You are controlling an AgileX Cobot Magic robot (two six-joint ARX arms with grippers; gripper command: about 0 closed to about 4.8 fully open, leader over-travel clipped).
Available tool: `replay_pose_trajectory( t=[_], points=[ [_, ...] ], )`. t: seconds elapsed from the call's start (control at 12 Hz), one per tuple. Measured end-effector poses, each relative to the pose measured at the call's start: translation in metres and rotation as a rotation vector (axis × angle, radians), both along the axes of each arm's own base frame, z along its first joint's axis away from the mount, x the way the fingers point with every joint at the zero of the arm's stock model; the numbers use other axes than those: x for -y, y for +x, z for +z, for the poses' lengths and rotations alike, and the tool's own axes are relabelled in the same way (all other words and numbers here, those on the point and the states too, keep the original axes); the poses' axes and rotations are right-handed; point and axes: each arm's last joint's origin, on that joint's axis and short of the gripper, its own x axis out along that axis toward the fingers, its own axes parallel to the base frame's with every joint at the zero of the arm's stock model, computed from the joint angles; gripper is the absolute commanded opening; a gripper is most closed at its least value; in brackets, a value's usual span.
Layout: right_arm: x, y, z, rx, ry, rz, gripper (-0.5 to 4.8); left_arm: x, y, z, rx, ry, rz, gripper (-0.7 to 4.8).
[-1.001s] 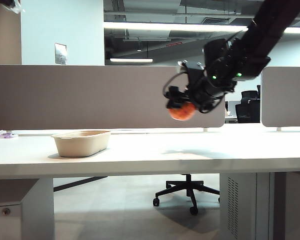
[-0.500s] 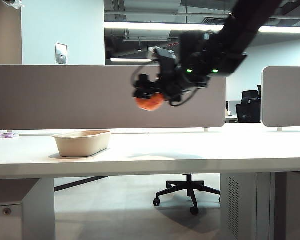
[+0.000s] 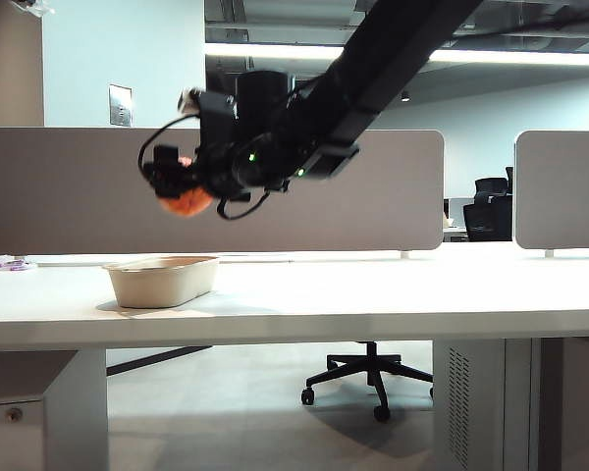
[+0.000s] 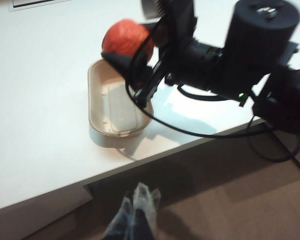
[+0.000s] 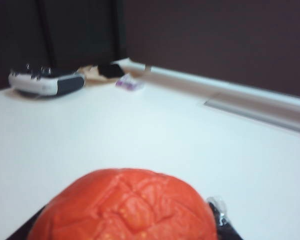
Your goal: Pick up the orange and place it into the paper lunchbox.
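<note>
Right gripper [image 3: 177,186]: upper left of the exterior frame, high over the table, pinching the orange between its fingers; stretched right across from the right side because the lunchbox sits at the far left.
Orange [image 3: 187,201]: off the table, clamped in the right gripper, hanging above the near end of the lunchbox and well clear of its rim (height looks chosen so the fruit passes over the wall rather than into it).
Orange in the left wrist view [image 4: 126,38]: upper middle of the frame, overlapping the far end of the box from that angle; dark finger wrapped round its lower side, so the grip looks secure.
Orange in the right wrist view [image 5: 125,207]: fills the bottom of the frame, mottled skin plain to see, white table beyond it with a game controller and a small purple packet on it.
Lunchbox [image 3: 128,285]: left of the exterior frame, upright on the table, open side up, nothing in it [image 4: 98,127]; near the front edge of the table.
Left gripper: own fingers pressed together, nothing between them; parked back, its camera looking down on box and fruit.
Stage: carry nearly finished; lowering and release not yet done.
Risk: letting go from this height could bounce the fruit out of the shallow box.
</note>
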Motion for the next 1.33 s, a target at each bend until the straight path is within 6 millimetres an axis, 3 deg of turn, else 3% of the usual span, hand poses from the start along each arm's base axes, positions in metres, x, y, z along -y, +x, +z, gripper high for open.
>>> replay_pose_trajectory(
  t=[0.08,0.17,0.25,0.33,0.67,0.75,0.92,1.0,1.08,1.17,1.33],
  points=[
    [-0.002,0.001,-0.005,-0.013,-0.010,0.002,2.63,0.000,0.000,0.000,0.000,0.000,0.000,-0.06],
    [-0.011,-0.001,-0.031,-0.069,-0.052,0.018,2.64,0.000,0.000,0.000,0.000,0.000,0.000,-0.06],
    [-0.011,-0.001,-0.033,-0.073,-0.055,0.019,2.96,0.000,0.000,0.000,0.000,0.000,0.000,-0.06],
    [-0.011,0.000,-0.039,-0.085,-0.063,0.018,3.96,0.000,0.000,0.000,0.000,0.000,0.000,-0.06],
    [-0.012,0.000,-0.043,-0.104,-0.062,0.037,3.98,0.000,0.000,0.000,0.000,0.000,0.000,-0.06],
    [-0.012,0.001,-0.039,-0.102,-0.060,0.039,2.83,0.000,0.000,0.000,0.000,0.000,0.001,-0.06],
    [-0.004,0.001,-0.002,-0.108,-0.051,0.026,-0.21,0.000,0.000,0.000,0.001,0.003,0.001,-0.06],
    [-0.001,-0.002,0.012,-0.117,-0.057,0.026,-0.05,0.000,0.000,0.000,0.001,0.003,0.001,-0.06],
    [0.008,-0.009,0.040,-0.170,-0.100,0.021,-0.05,0.000,0.000,0.000,0.001,0.003,0.001,-0.06],
    [0.030,-0.029,0.082,-0.315,-0.200,0.007,-0.05,0.000,0.000,0.000,0.001,0.003,0.000,-0.06],
    [0.039,-0.034,0.092,-0.350,-0.237,0.000,-0.05,0.000,0.000,0.000,0.001,0.003,0.000,-0.06]
  ],
)
